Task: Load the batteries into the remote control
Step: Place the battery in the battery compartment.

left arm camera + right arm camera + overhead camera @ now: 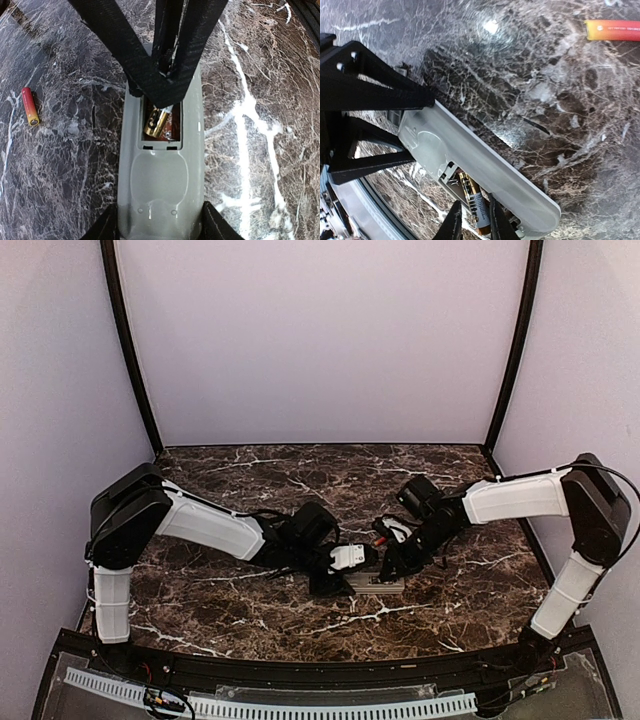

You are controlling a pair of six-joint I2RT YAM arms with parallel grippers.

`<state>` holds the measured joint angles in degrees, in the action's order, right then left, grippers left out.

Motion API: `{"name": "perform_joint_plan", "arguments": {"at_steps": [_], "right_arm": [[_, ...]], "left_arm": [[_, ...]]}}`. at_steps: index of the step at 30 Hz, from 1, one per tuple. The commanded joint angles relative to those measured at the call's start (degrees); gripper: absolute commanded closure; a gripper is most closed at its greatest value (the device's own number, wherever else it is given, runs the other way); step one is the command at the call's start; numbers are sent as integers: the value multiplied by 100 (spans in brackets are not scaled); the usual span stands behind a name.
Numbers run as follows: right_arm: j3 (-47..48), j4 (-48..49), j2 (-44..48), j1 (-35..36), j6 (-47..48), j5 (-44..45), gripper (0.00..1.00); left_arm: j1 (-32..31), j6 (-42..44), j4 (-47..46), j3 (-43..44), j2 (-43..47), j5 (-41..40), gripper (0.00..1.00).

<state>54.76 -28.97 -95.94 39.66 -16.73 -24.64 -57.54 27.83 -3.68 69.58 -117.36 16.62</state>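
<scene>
A remote control (160, 175) lies on a dark marble table (280, 165), grey back up (its battery recess is uncovered). The left gripper (160, 227) clamps the end of the remote away from the recess, one finger on each long edge. The right gripper (475, 220) is part open around one battery (156, 122), which sits tilted inside the recess. A second battery (30, 106) lies loose on the table, off to one side of the remote and apart from it.
</scene>
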Motion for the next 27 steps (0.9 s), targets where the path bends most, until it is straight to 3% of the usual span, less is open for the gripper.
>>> {"name": "perform_joint_plan", "arguments": {"at_steps": [1, 8, 20, 27], "right_arm": [[116, -227, -305, 42, 624, -54, 82], [228, -285, -399, 51, 951, 50, 83], [656, -829, -339, 51, 1334, 5, 98], [775, -1114, -226, 51, 1505, -196, 99]], "left_arm": [[6, 216, 139, -128, -126, -121, 70], [28, 195, -7, -152, -129, -100, 69], [198, 457, 171, -136, -121, -115, 69], [334, 1115, 528, -153, -109, -108, 66]]}}
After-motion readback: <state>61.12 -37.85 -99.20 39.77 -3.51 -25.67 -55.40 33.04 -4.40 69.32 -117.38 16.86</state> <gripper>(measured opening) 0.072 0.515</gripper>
